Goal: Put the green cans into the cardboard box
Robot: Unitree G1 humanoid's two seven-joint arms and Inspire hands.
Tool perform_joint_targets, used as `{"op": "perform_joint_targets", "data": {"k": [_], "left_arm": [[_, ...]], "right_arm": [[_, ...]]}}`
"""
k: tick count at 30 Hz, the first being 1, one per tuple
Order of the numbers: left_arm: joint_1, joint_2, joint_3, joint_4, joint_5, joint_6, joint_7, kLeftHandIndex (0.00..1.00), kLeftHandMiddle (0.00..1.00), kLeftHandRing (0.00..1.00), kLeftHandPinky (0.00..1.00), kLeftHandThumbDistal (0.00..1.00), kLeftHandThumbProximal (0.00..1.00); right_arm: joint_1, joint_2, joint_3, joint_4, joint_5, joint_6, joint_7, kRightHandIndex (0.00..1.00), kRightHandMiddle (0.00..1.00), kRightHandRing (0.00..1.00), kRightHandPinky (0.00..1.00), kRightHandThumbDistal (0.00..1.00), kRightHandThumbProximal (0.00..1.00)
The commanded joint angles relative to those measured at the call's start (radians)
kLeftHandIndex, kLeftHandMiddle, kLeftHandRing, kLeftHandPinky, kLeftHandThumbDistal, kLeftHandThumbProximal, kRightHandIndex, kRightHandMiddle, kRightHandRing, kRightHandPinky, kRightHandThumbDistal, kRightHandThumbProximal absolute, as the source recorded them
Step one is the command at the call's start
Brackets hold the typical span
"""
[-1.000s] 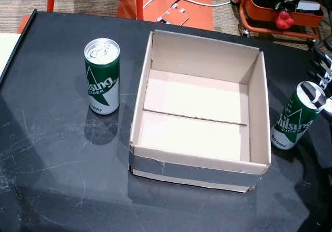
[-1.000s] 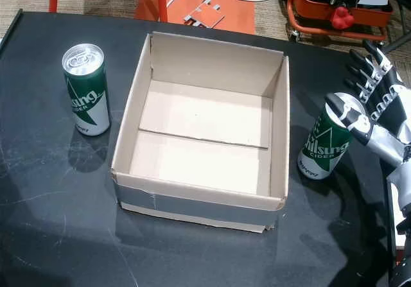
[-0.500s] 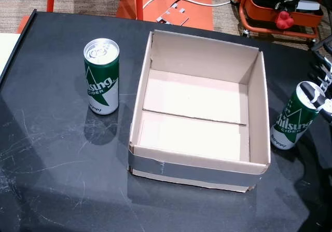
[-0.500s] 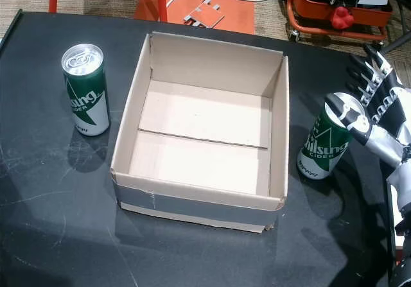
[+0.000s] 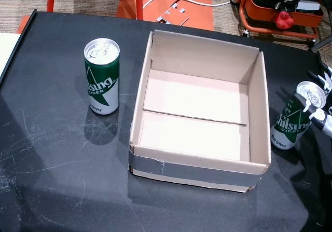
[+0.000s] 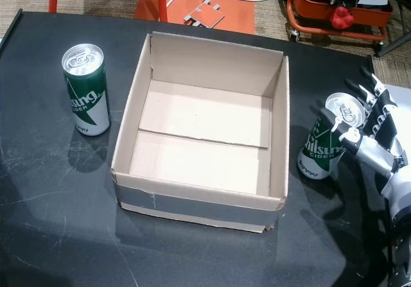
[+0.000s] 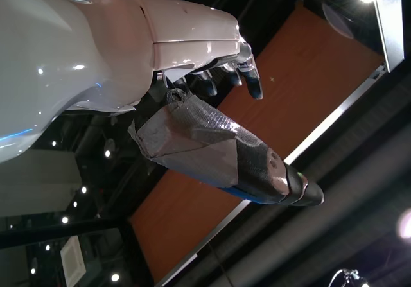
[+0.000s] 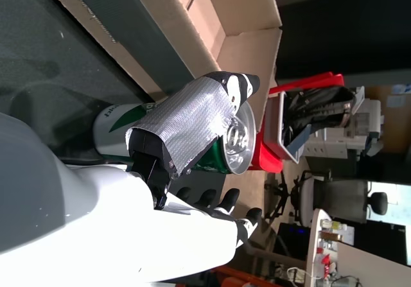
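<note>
A black table [image 5: 62, 180] with fine scratches fills the near part of both head views. On it, at the middle, an open cardboard box [image 5: 199, 162] is seen, its near wall bound with grey tape; the same cardboard box [image 6: 192, 200] appears in both head views, and nothing lies inside it but a flat cardboard floor with a seam across it.

To the right of the box, just beside its right wall, a green can [image 5: 295, 119] stands upright on the table. The right hand [image 6: 372, 139] is set against this can [image 6: 326, 147] from the right: the thumb is laid at the rim on the near side and the fingers [image 6: 379, 107] are spread behind it. In the right wrist view the taped thumb of the right hand [image 8: 192, 165] is seen across the can's [image 8: 212, 149] top, with the other fingers held apart beyond it; a closed grip is not shown, so the hand is seen as spread around the can rather than clamped.

To the left of the box, apart from it, a second green can [image 5: 101, 76] stands upright, also seen in the other head view [image 6: 85, 88].

The left hand [image 7: 212, 75] is shown only in the left wrist view, raised toward a ceiling, its fingers apart and holding nothing.

Beyond the table's far edge, an orange frame [image 5: 277, 9] and a white cable [image 5: 181, 1] lie on the floor.
</note>
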Motion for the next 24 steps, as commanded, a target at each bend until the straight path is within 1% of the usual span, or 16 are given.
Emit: {"op": "perform_joint_targets", "data": {"k": [1,2,4,6,7,10,11,13,15,16,17,19,20,22,23,24], "left_arm": [[0.01,-0.008,-0.001,-0.015,-0.003,0.009,0.013,0.78,0.83,0.89,0.78,1.0,0.46],[0.01,-0.008,-0.002,-0.017,-0.003,0.012,0.013,0.78,0.83,0.89,0.78,1.0,0.47],[0.008,-0.005,-0.002,-0.015,-0.004,0.017,0.01,0.78,0.83,0.89,0.78,1.0,0.49],[0.007,-0.002,0.001,-0.01,-0.003,0.015,0.012,0.78,0.82,0.88,0.78,1.0,0.47],[0.008,-0.001,0.001,-0.012,-0.004,0.02,0.014,0.78,0.82,0.88,0.79,0.98,0.47],[0.008,0.003,0.0,-0.008,-0.011,0.042,0.012,0.78,0.82,0.88,0.79,1.0,0.48],[0.006,0.004,0.002,-0.004,-0.013,0.047,0.01,0.78,0.82,0.88,0.79,1.0,0.49],[0.002,0.001,0.003,-0.007,-0.004,0.036,0.009,0.78,0.82,0.88,0.78,1.0,0.52],[-0.001,-0.005,0.003,-0.016,0.012,0.01,0.012,0.77,0.82,0.88,0.78,1.0,0.48],[-0.001,-0.005,0.001,-0.019,0.018,-0.001,0.011,0.77,0.82,0.89,0.78,1.0,0.47],[-0.001,-0.005,-0.001,-0.022,0.019,-0.003,0.012,0.77,0.82,0.89,0.79,1.0,0.52],[0.006,-0.007,-0.004,-0.032,-0.004,0.029,0.027,0.77,0.82,0.88,0.78,1.0,0.45],[0.007,-0.007,-0.004,-0.031,-0.013,0.041,0.027,0.78,0.82,0.88,0.79,1.0,0.49],[0.007,-0.008,0.0,-0.03,-0.013,0.039,0.031,0.77,0.82,0.88,0.79,1.0,0.52],[0.008,-0.009,0.002,-0.032,-0.008,0.032,0.035,0.77,0.82,0.88,0.8,1.0,0.55],[0.01,-0.01,0.002,-0.035,-0.005,0.029,0.038,0.78,0.82,0.89,0.8,0.99,0.56]], "right_arm": [[0.012,-0.013,0.006,0.005,-0.01,-0.001,-0.007,0.89,0.9,0.9,0.98,1.0,0.67],[0.011,-0.012,-0.001,0.005,-0.004,0.007,-0.001,0.9,0.9,0.9,0.98,1.0,0.64],[0.009,-0.01,-0.008,0.004,0.002,0.012,0.006,0.91,0.91,0.9,0.98,1.0,0.64],[0.009,-0.015,0.005,0.002,-0.021,-0.003,-0.02,0.9,0.9,0.89,0.98,1.0,0.7],[0.009,-0.017,0.013,0.002,-0.033,-0.011,-0.031,0.9,0.9,0.9,0.98,1.0,0.71],[0.006,-0.019,0.022,0.002,-0.045,-0.013,-0.038,0.89,0.9,0.9,0.98,1.0,0.7],[0.002,-0.017,0.022,0.003,-0.044,-0.008,-0.036,0.89,0.91,0.9,0.98,1.0,0.68],[-0.006,-0.013,0.022,0.007,-0.043,0.007,-0.038,0.9,0.91,0.91,0.98,1.0,0.65],[-0.013,-0.011,0.036,0.01,-0.063,0.008,-0.066,0.89,0.9,0.9,0.97,1.0,0.69],[-0.017,-0.011,0.043,0.012,-0.072,0.012,-0.078,0.89,0.9,0.89,0.97,1.0,0.69],[-0.021,-0.01,0.048,0.013,-0.079,0.016,-0.086,0.89,0.89,0.89,0.96,1.0,0.68],[-0.029,-0.008,0.053,0.015,-0.086,0.024,-0.092,0.89,0.89,0.89,0.97,1.0,0.68],[-0.034,-0.006,0.053,0.016,-0.085,0.028,-0.09,0.89,0.89,0.89,0.97,1.0,0.67],[-0.042,-0.001,0.05,0.017,-0.079,0.034,-0.082,0.89,0.89,0.89,0.97,1.0,0.65],[-0.045,0.0,0.05,0.018,-0.079,0.038,-0.083,0.9,0.9,0.9,0.97,1.0,0.66],[-0.049,0.0,0.054,0.018,-0.083,0.039,-0.087,0.9,0.89,0.9,0.97,1.0,0.67]]}}
